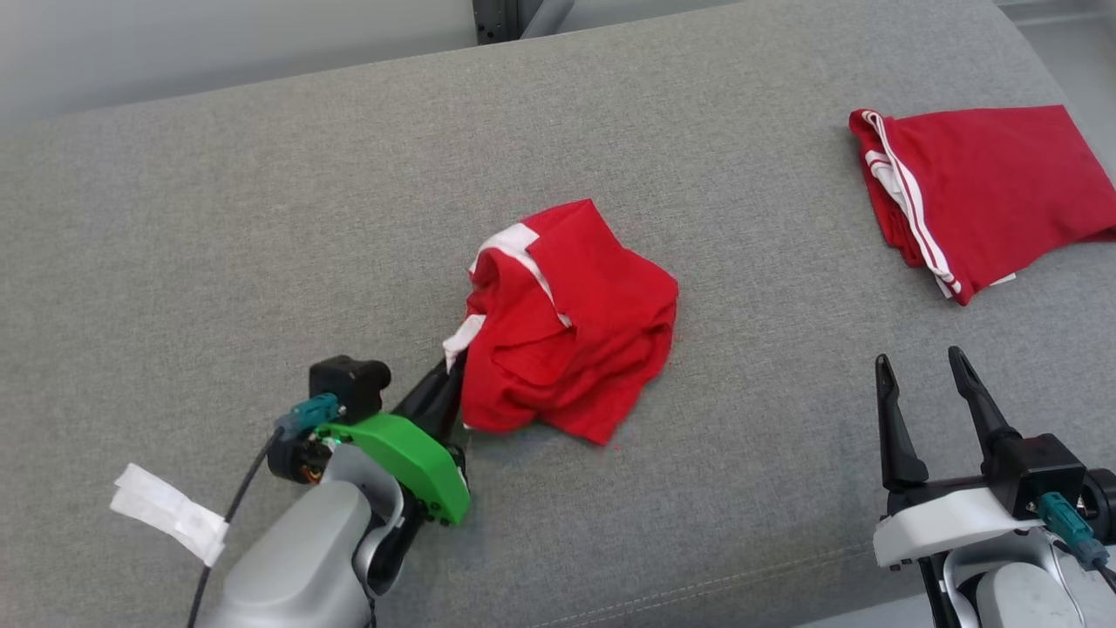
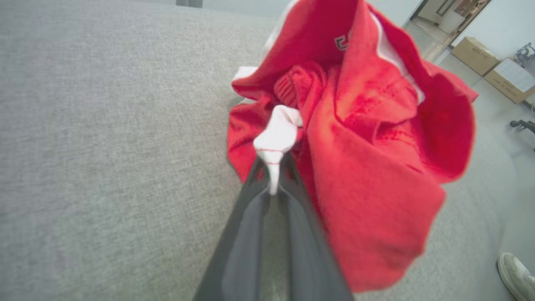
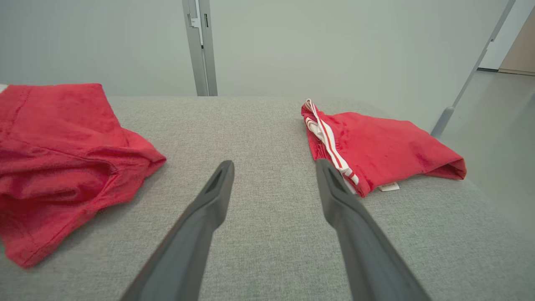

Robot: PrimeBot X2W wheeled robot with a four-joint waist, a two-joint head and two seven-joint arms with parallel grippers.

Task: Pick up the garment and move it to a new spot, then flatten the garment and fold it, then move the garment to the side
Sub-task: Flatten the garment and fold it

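A crumpled red garment (image 1: 567, 323) with white trim lies in a heap at the middle of the grey cushion. My left gripper (image 1: 453, 371) reaches into its lower left edge. In the left wrist view the left gripper (image 2: 272, 175) is shut on a white strip of the garment (image 2: 376, 146), which bunches up just beyond the fingertips. My right gripper (image 1: 922, 366) stands open at the lower right, apart from the garment, with nothing between its fingers. The right wrist view has the right gripper (image 3: 273, 171) open over bare cushion and the garment (image 3: 62, 154) at the left.
A second red garment (image 1: 985, 192) with white stripes lies folded at the far right of the grey cushion (image 1: 261, 218); it is also in the right wrist view (image 3: 376, 146). A white tag (image 1: 170, 510) hangs by my left arm. A shoe (image 2: 516, 271) and cardboard boxes (image 2: 493, 62) are on the floor.
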